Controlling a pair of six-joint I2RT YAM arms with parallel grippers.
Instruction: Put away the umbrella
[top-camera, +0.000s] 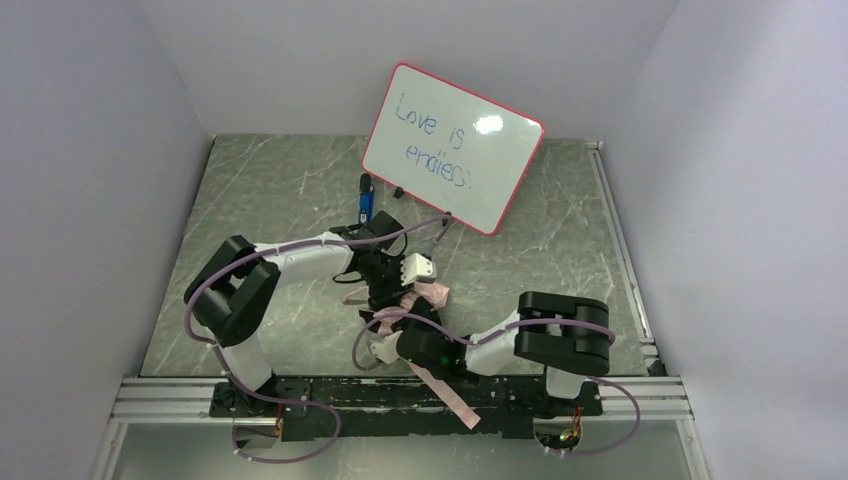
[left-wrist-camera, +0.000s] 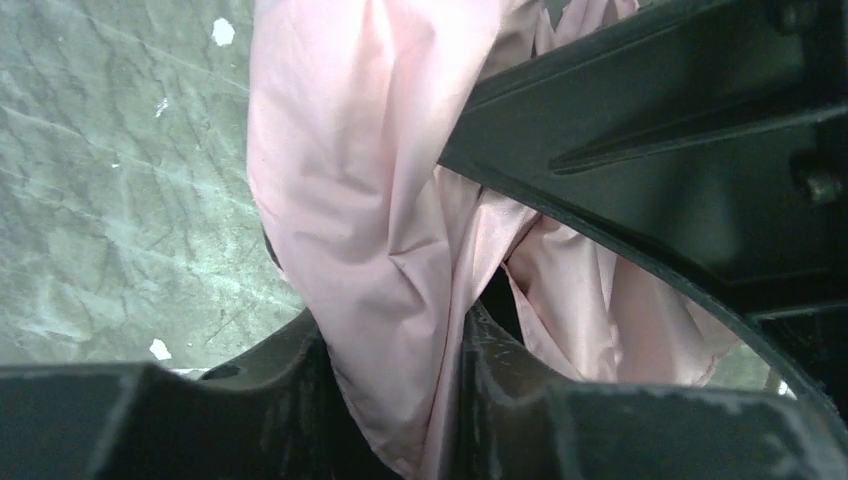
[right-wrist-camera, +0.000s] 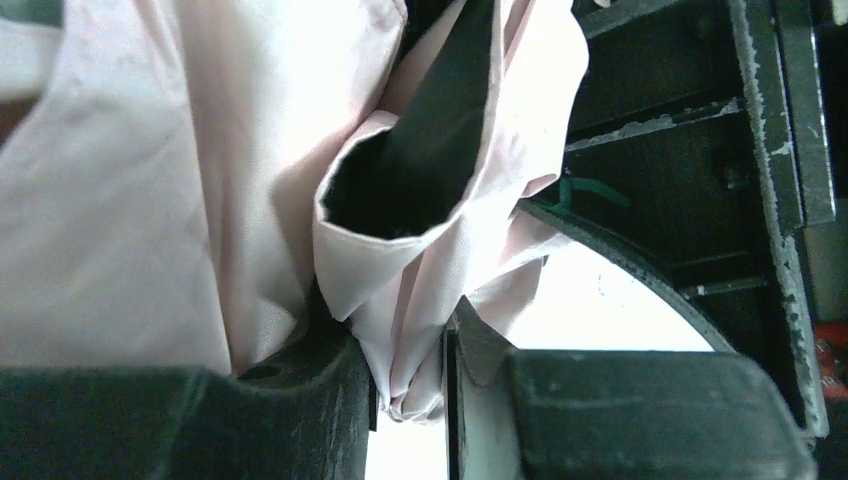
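Umbrella (top-camera: 432, 292) is sitting crumpled at the front middle of the desk (top-camera: 280, 200), between both arms. Left fingers (left-wrist-camera: 250, 420) and right fingers (right-wrist-camera: 600, 410) are each pinching loose pink canopy. Judgement: thin fabric is likely to slip, so gathering the folds toward the shaft seems wise.

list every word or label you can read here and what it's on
"Love is": whiteboard, top line, in blue handwriting
"endles": same whiteboard, second line; the last letters are unclear
marker: any label is too small to read
umbrella: no text seen in any view
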